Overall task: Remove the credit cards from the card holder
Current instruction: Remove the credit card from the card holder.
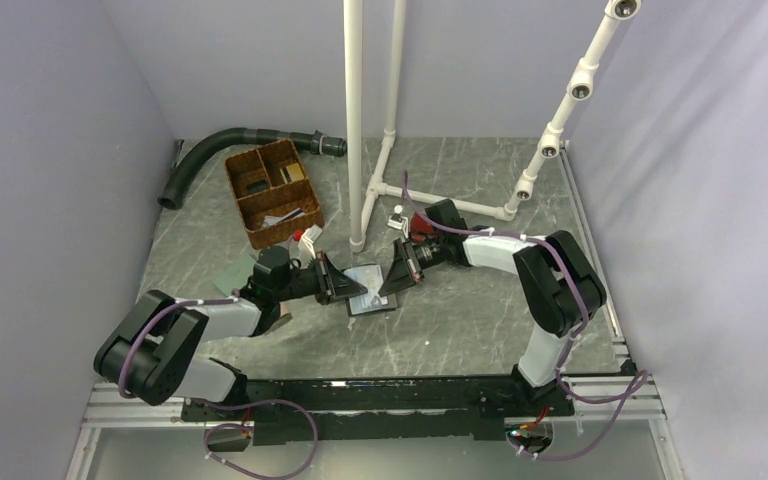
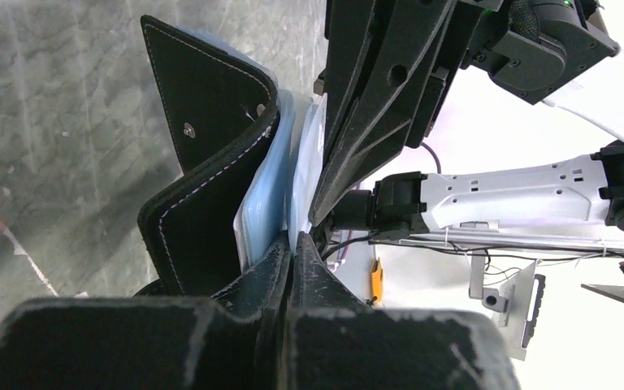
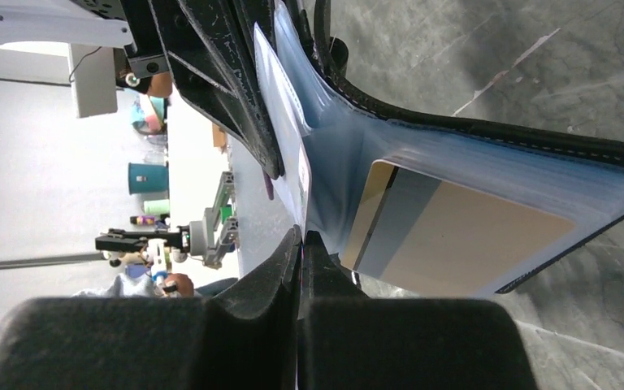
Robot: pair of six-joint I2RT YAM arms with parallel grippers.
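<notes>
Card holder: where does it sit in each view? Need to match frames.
Top external: card holder at the centre of the frame.
Left wrist: card holder left of centre, black outer side showing, curling upward.
Right wrist: card holder centre to right, clear sleeves spread open.
Shared landmark: the grey marbled table, seen in all three.

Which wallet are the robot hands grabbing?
The black-edged card holder with light blue inside, pinched between the left hand and right hand. The green wallet lies flat beside the left arm, untouched.
</notes>
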